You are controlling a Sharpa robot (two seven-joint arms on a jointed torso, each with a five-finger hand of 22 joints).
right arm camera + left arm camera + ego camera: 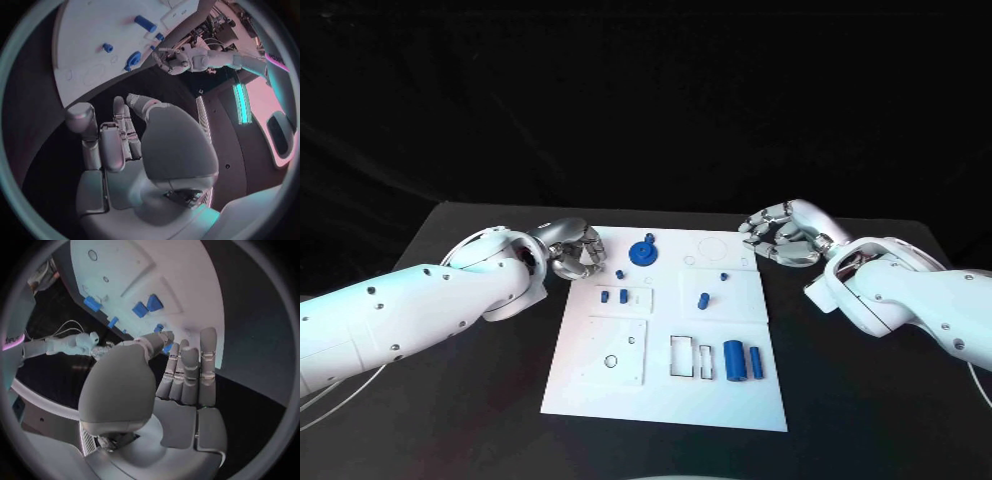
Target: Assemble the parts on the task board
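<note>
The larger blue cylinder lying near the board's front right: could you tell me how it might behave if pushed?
The blue cylinder lies on its side on the flat white board, so it would probably roll sideways. It looks small, rigid and smooth, likely light and somewhat slippery.

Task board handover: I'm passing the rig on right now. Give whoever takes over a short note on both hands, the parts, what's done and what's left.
Left hand: holds nothing, fingers apart, at the far left corner of the task board.
Right hand: holds nothing, fingers curled in, just off the board's far right corner.
Parts: a blue round knobbed piece at the far middle; small blue pegs mid-board; two blue cylinders lie near the right edge.
Done: cannot tell which pieces are seated.
Left: neither hand holds a part; assembly still ahead.
</note>
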